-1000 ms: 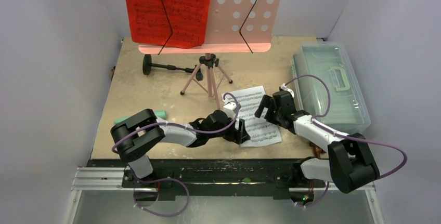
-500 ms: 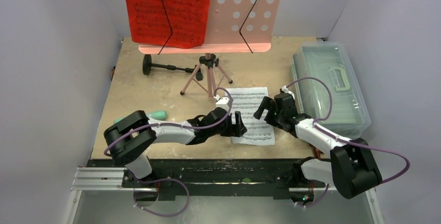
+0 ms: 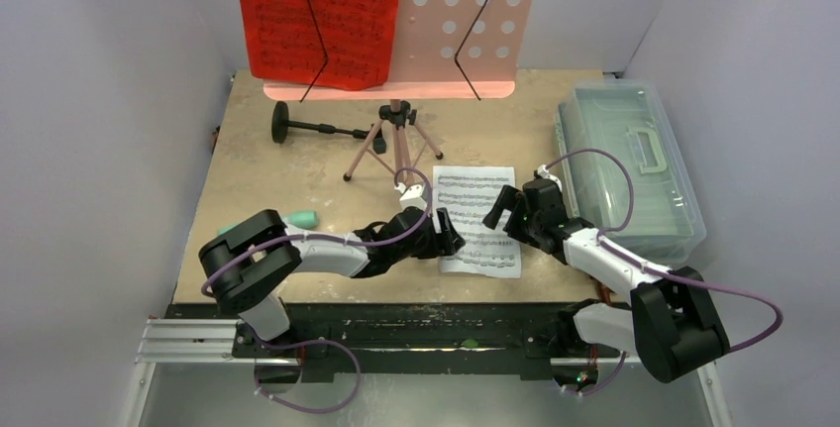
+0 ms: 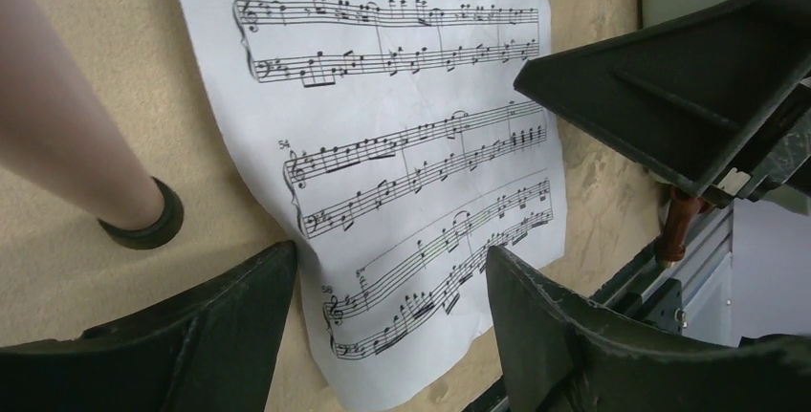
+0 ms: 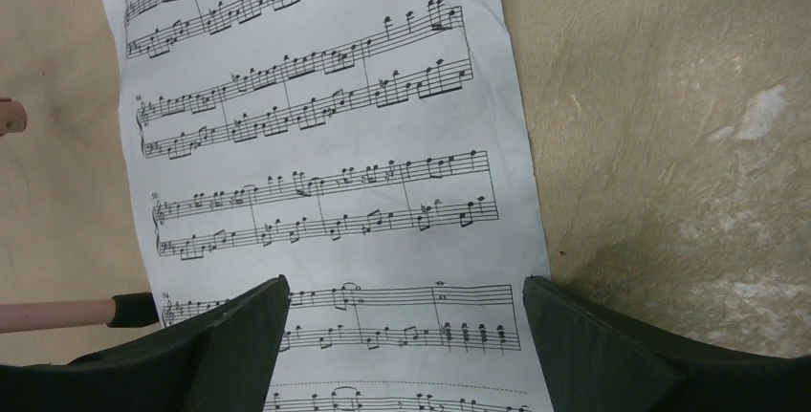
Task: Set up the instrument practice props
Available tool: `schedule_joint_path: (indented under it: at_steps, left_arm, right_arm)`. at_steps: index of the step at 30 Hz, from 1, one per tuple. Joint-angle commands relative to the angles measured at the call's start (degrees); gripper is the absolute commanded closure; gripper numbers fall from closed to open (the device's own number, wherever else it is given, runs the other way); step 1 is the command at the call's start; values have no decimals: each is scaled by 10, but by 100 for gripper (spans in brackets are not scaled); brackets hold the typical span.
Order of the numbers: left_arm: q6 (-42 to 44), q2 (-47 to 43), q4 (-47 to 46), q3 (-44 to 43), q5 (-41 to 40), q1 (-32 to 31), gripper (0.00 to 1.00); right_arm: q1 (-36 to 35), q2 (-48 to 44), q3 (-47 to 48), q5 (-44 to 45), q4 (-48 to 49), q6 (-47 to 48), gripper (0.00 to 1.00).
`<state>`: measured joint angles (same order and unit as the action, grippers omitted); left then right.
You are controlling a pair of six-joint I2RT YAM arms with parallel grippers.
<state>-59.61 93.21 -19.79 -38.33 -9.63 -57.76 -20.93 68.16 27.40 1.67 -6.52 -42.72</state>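
1. Centrally, at centre frame in the top view, the white sheet-music page [image 3: 478,219] lies flat on the counter [image 3: 277,179], between the two sets of jaws. The left jaws are at its left edge and the right jaws at its right edge.
2. Left jaws: spread wide and gripping nothing. The left wrist view shows the page [image 4: 402,144] with its lower staves between the two fingers [image 4: 220,336]. One finger sits at the paper's left border and the other over its right part. Whether either touches the paper cannot be told.
3. Right jaws: likewise released and empty. The right wrist view shows the page [image 5: 316,144] running up from between the two fingers [image 5: 612,355].
4. Only the wrist views make the printed notes readable. The left wrist view also shows a tripod foot [image 4: 134,221] just beside the page, and a finger [image 4: 669,97] of the right jaws at upper right.
5. Only the top view shows the remaining props. The pink music stand [image 3: 466,21] stands upright at upper centre. The red page [image 3: 317,16] rests on the left half of its desk.
6. The black round-base stand [image 3: 297,127] lies on its side, left of the tripod. The teal tube [image 3: 300,218] lies at lower left, partly hidden behind the left arm [image 3: 327,249].
7. Container: the clear plastic box [image 3: 634,164] sits at the right edge of the counter with its lid closed. Its contents cannot be made out.
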Motion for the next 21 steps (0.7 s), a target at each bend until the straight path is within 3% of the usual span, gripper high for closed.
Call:
schedule_joint_path:
  at_steps: [1, 8, 14, 21]
  left_arm:
    - [-12, 24, -75, -7, 14, 8, 31]
    - [18, 47, -102, -32, 26, 8, 58]
    - [78, 16, -86, -33, 27, 8, 79]
    - [159, -46, -14, -66, 91, 15, 91]
  right_arm:
    - [-1, -7, -10, -14, -13, -12, 4]
    - [-1, -15, -10, -16, -17, -12, 4]
    - [-1, -72, 5, -10, -49, 5, 4]
    - [-1, -194, 27, 9, -118, 22, 4]
